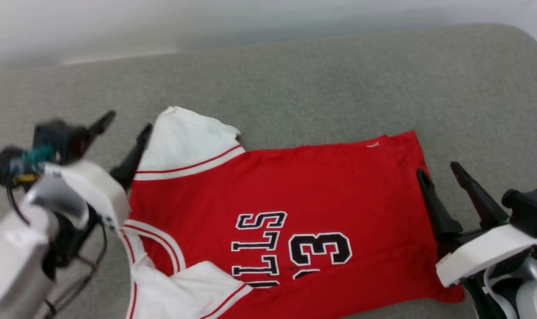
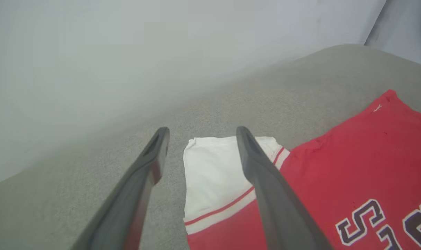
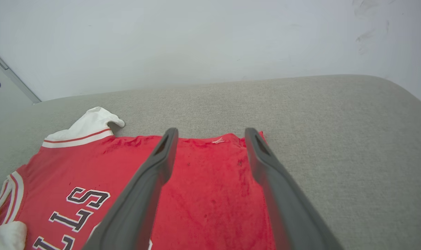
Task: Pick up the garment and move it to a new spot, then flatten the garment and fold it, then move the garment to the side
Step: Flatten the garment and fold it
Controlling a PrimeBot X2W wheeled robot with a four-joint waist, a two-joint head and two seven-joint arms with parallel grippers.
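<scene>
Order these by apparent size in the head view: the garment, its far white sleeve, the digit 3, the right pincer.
1. the garment
2. far white sleeve and right pincer: similar span, and the pincer is likely nearer the camera, so unranked
3. digit 3

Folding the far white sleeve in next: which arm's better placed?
Left. The left gripper is open right beside the garment's far sleeve. The right gripper, also open, sits at the hem, the opposite end.
</scene>
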